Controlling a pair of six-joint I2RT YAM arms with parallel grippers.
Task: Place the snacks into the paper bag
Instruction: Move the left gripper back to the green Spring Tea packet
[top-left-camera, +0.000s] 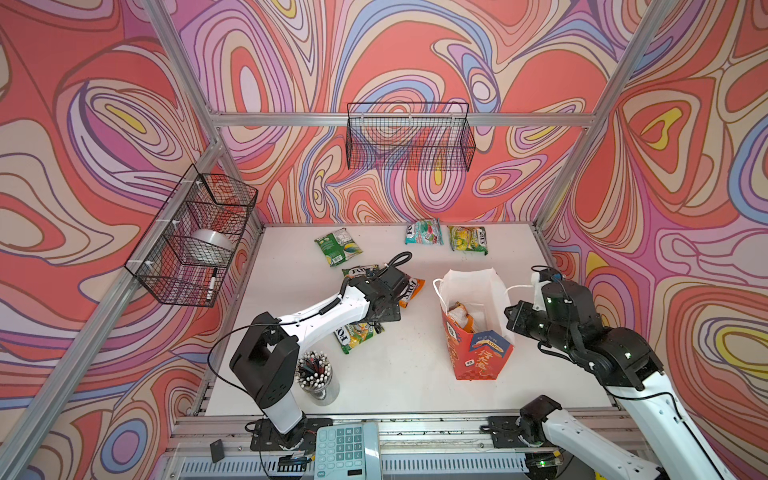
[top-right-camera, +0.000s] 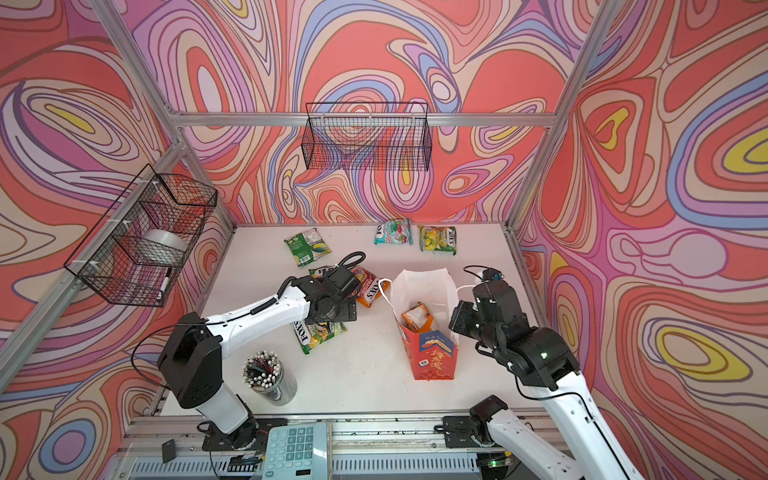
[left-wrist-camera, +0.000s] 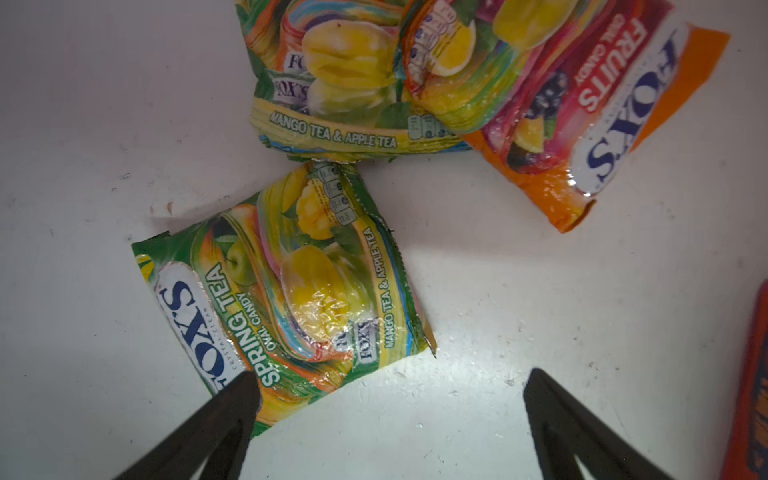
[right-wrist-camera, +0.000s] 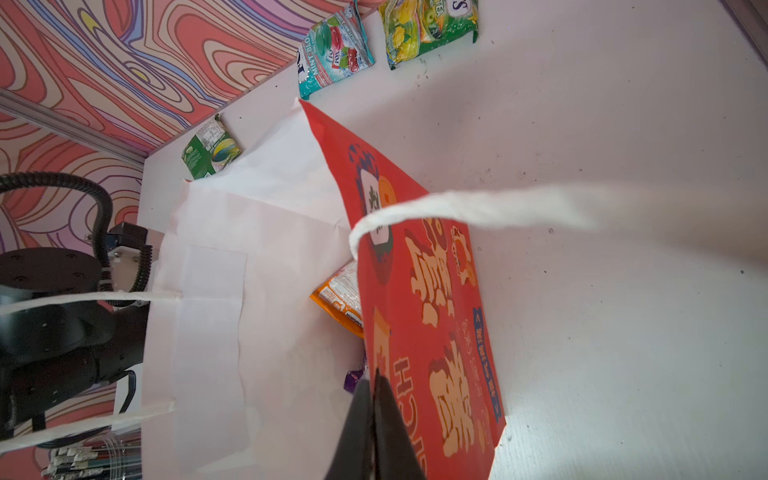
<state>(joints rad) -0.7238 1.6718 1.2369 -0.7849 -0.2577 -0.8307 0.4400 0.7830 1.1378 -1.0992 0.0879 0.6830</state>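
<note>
The red-orange paper bag (top-left-camera: 478, 357) (top-right-camera: 432, 357) stands upright and open, right of centre, with an orange snack (top-left-camera: 459, 316) inside. My right gripper (right-wrist-camera: 372, 376) is shut on the bag's right wall at the rim, one finger inside and one outside. My left gripper (left-wrist-camera: 392, 374) hangs open over bare table, one fingertip (left-wrist-camera: 245, 386) overlapping the corner of a green Spring Tea snack (left-wrist-camera: 291, 291) (top-left-camera: 355, 336). Beyond it lie another green snack (left-wrist-camera: 340, 83) and an orange one (left-wrist-camera: 582, 124) (top-left-camera: 411, 291). Green (top-left-camera: 337, 247), teal (top-left-camera: 424, 231) and yellow-green (top-left-camera: 468, 240) snacks lie at the back.
A cup of pens (top-left-camera: 316, 374) stands at the front left by the left arm's base. A calculator (top-left-camera: 347, 449) lies on the front rail. Black wire baskets hang on the back wall (top-left-camera: 409, 137) and the left wall (top-left-camera: 195, 241).
</note>
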